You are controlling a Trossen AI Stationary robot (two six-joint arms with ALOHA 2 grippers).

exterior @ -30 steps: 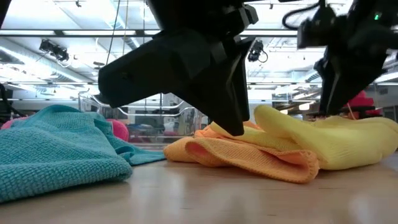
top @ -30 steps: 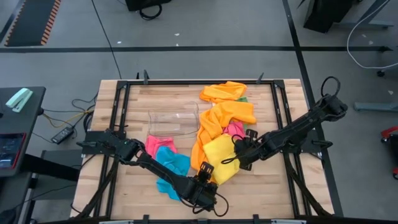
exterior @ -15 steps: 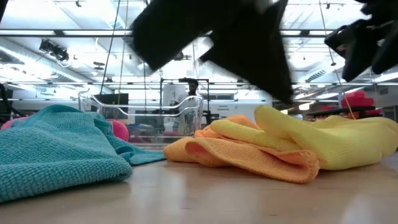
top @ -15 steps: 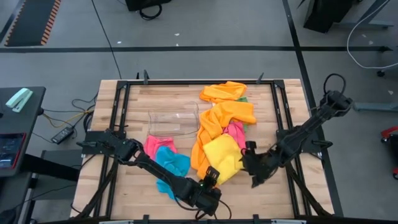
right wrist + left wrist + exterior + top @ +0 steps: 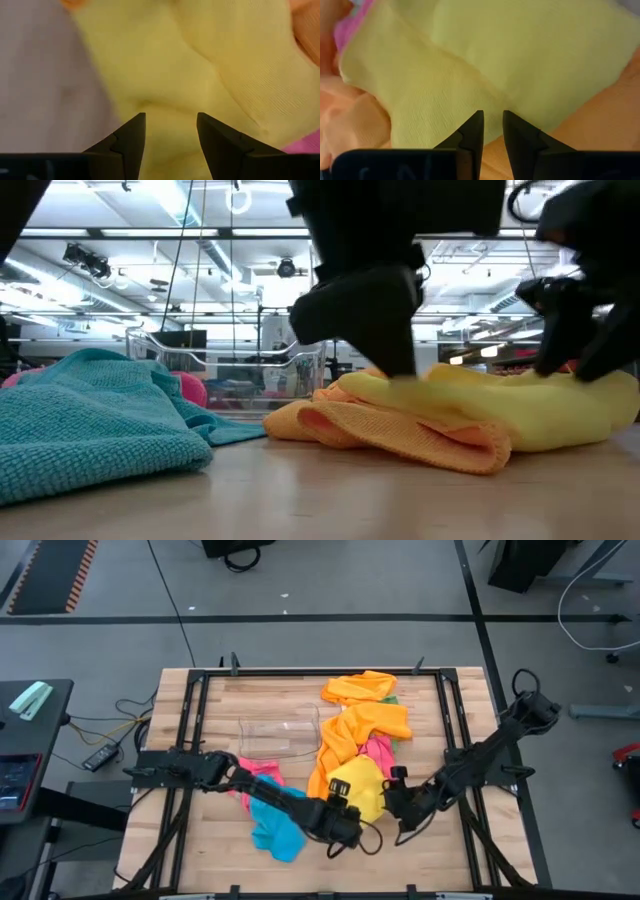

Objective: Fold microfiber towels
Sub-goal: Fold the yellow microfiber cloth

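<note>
Yellow towel lies crumpled mid-desk, beside orange towel. Left gripper at its near edge, fingers narrowly parted, empty. Right gripper alongside it, fingers half open.

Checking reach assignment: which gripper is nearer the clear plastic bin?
Left. The left gripper sits at the yellow microfiber towel, below-right of the clear plastic rectangular bin; the right gripper lies farther right.
</note>
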